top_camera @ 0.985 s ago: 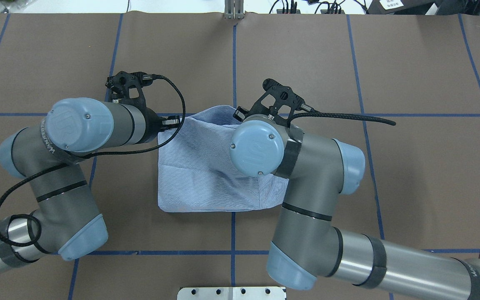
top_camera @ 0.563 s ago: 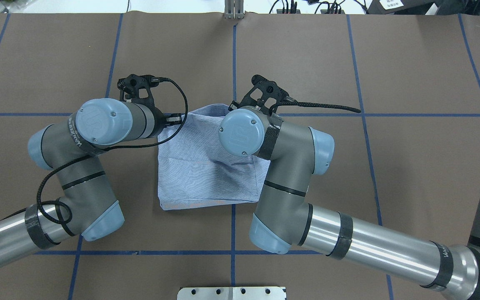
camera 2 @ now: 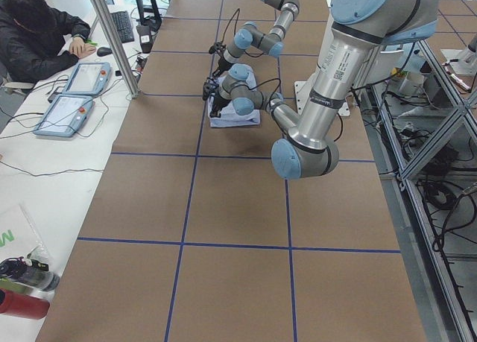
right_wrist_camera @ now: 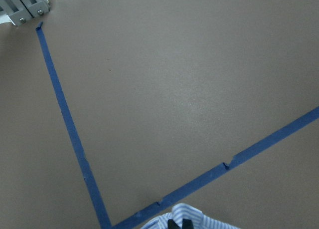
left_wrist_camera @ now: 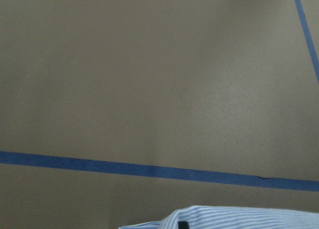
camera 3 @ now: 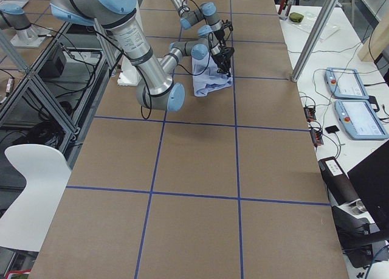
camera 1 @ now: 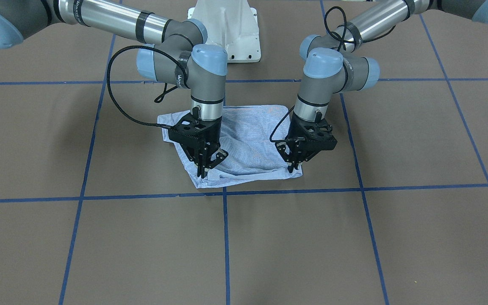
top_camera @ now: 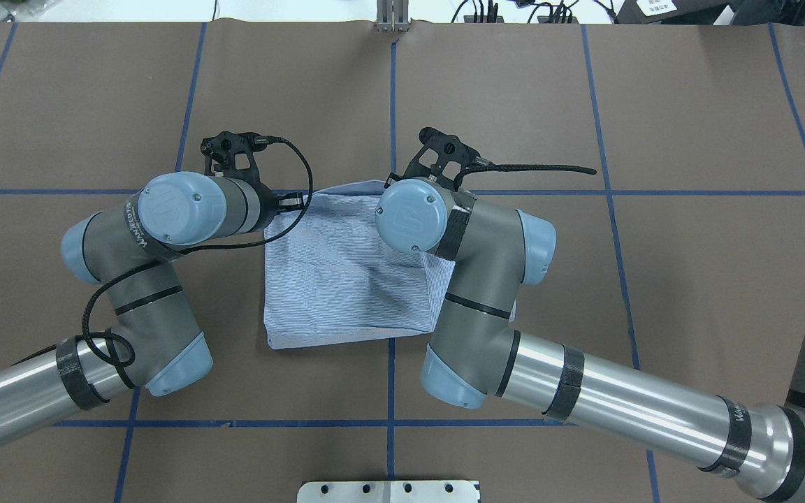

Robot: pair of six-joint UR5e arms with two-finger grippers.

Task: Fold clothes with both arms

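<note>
Shirt (camera 1: 248,148) lies folded to a rough rectangle mid-table (camera 1: 244,245), just on the robot's side of a blue tape line (camera 1: 269,191). Both grippers point fingers-down at the edge farthest from the robot. Right gripper (camera 1: 202,173) is near one corner, left gripper (camera 1: 290,168) near the other. Each is pinched closed on striped cloth, and the edge bunches slightly there.

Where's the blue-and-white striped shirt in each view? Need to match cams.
Front-facing: blue-and-white striped shirt just above centre.
Overhead: centre, slightly left.
Exterior left: upper middle, far down the table.
Exterior right: upper middle.
Left wrist: sliver at the bottom edge.
Right wrist: sliver at the bottom edge, centre.
Shared landmark: the blue tape line along the shirt's edge farthest from the robot.
</note>
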